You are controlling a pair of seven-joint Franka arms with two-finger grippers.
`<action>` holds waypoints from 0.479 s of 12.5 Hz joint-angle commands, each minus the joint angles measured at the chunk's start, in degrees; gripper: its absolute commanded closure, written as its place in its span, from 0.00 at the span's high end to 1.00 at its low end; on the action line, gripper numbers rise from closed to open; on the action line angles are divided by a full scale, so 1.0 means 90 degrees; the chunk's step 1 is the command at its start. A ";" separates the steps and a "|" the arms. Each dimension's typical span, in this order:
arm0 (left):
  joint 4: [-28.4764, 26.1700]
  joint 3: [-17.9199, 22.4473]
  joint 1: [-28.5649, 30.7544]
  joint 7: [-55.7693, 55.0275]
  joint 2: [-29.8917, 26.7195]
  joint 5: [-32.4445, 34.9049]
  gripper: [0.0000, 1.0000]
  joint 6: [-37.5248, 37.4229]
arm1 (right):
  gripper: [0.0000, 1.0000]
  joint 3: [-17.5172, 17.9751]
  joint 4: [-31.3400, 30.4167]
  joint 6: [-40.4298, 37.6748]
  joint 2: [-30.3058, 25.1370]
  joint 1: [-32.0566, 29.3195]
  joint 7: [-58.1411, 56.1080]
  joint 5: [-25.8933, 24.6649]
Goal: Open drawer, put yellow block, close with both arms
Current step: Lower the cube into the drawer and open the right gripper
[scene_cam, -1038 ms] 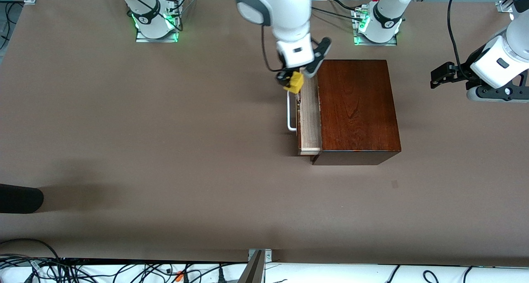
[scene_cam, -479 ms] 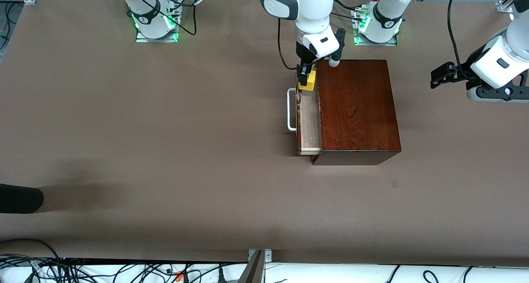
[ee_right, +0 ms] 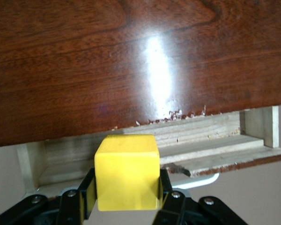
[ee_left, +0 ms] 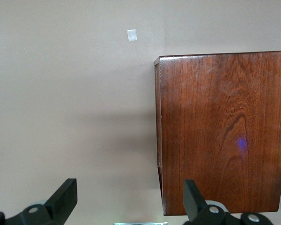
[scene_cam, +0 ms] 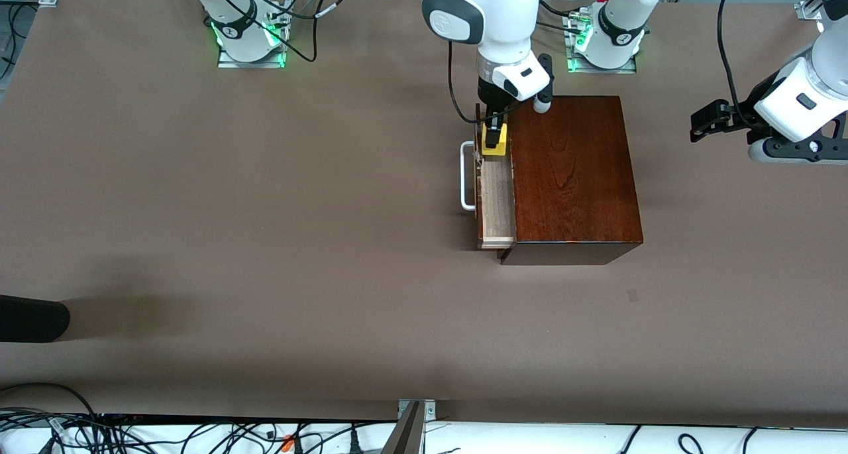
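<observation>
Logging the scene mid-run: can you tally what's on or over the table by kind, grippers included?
Wooden box with open drawer: 1
Yellow block, held by the right gripper over the drawer: 1
Grippers: 2, right gripper and left gripper, which waits off the box toward the left arm's end
Total: 4

Right arm reaches in from its base, wrist pointing down, right pincer (scene_cam: 493,130) clamped on yellow block (ee_right: 127,172) between its fingers. Left arm waits, wrist pointing down, left pincer (scene_cam: 703,124) open, fingers spread wide, nothing between them.
</observation>
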 commanded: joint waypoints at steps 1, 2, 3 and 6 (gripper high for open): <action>0.0036 0.0054 -0.0053 0.0004 -0.0010 -0.0061 1.00 -0.0062 | 0.25 -0.0077 0.0286 0.0097 0.0227 0.0111 -0.0114 -0.0153; 0.0036 0.0054 -0.0053 0.0004 -0.0010 -0.0061 1.00 -0.0062 | 0.25 -0.0077 0.0276 0.0117 0.0227 0.0111 -0.0104 -0.0202; 0.0036 0.0054 -0.0053 0.0004 -0.0010 -0.0061 1.00 -0.0062 | 0.25 -0.0077 0.0286 0.0127 0.0265 0.0111 -0.0114 -0.0260; 0.0036 0.0054 -0.0053 0.0004 -0.0010 -0.0061 1.00 -0.0062 | 0.25 -0.0077 0.0276 0.0273 0.0402 0.0111 -0.0191 -0.0300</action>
